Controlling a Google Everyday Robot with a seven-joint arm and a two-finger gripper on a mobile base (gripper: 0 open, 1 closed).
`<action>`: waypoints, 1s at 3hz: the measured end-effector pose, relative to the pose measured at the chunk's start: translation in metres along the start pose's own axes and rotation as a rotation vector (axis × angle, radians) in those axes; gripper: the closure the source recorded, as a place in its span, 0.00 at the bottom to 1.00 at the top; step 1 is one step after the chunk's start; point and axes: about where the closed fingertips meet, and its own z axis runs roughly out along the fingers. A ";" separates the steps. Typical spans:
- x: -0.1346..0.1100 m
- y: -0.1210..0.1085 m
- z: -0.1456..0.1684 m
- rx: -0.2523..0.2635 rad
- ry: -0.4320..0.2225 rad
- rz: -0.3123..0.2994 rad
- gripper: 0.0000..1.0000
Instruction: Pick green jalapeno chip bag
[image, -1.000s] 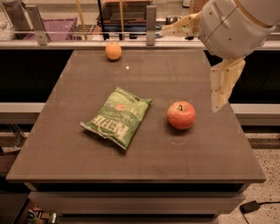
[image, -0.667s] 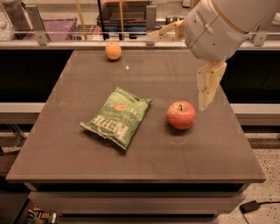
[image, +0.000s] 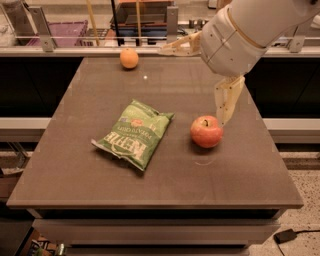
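Green jalapeno chip bag (image: 134, 134) reads KETTLE | hand (image: 190, 87) near apple (image: 206, 132), spread apart

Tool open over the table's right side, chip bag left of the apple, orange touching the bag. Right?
The orange sits at the far edge of the table, apart from the green jalapeno chip bag; camera view shows it. Rest stands: tool open over the right side, bag left of the apple.

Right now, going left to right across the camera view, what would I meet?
green jalapeno chip bag → apple, with the open gripper just above the apple. The orange, farther back, overlaps the bag.
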 end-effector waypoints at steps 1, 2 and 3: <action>-0.002 -0.018 0.018 -0.020 -0.013 -0.055 0.00; -0.009 -0.034 0.045 -0.044 -0.047 -0.114 0.00; -0.017 -0.039 0.067 -0.064 -0.076 -0.143 0.00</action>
